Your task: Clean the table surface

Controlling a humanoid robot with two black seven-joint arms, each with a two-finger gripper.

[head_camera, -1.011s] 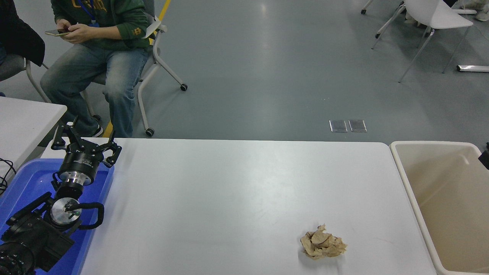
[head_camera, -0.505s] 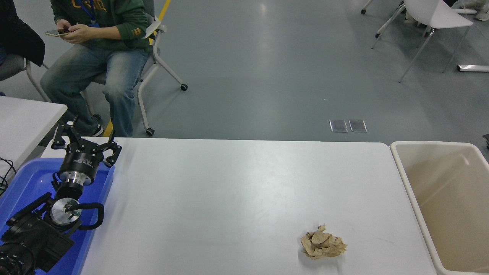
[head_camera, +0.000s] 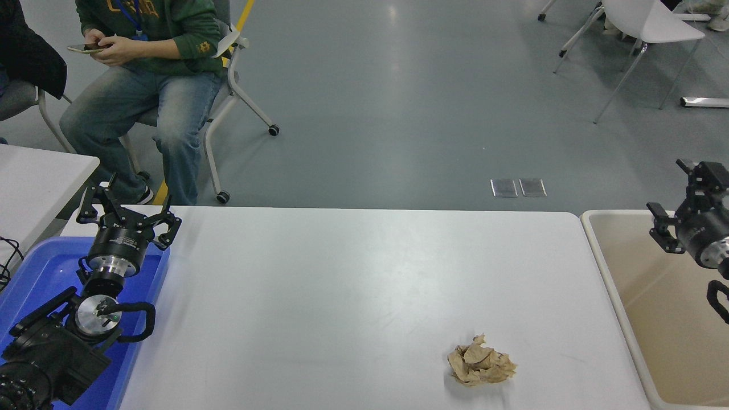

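Lying near table surface (head_camera: 353, 285) front edge, crumpled paper (head_camera: 481, 361)

The white surface (head_camera: 342, 296) carries a crumpled tan wad, probably paper (head_camera: 481, 361), lying near its front right part, well apart from everything else. A blue tray (head_camera: 34, 273) rests at its left end, seemingly overlapping the edge.

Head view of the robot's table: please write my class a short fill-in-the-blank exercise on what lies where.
1. The crumpled paper lies on the white ____.
2. The left gripper is parked over a tray coloured ____.
3. The right gripper hangs over the beige ____.
4. The seated person holds a ____.

Missing words: table; blue; tub; phone
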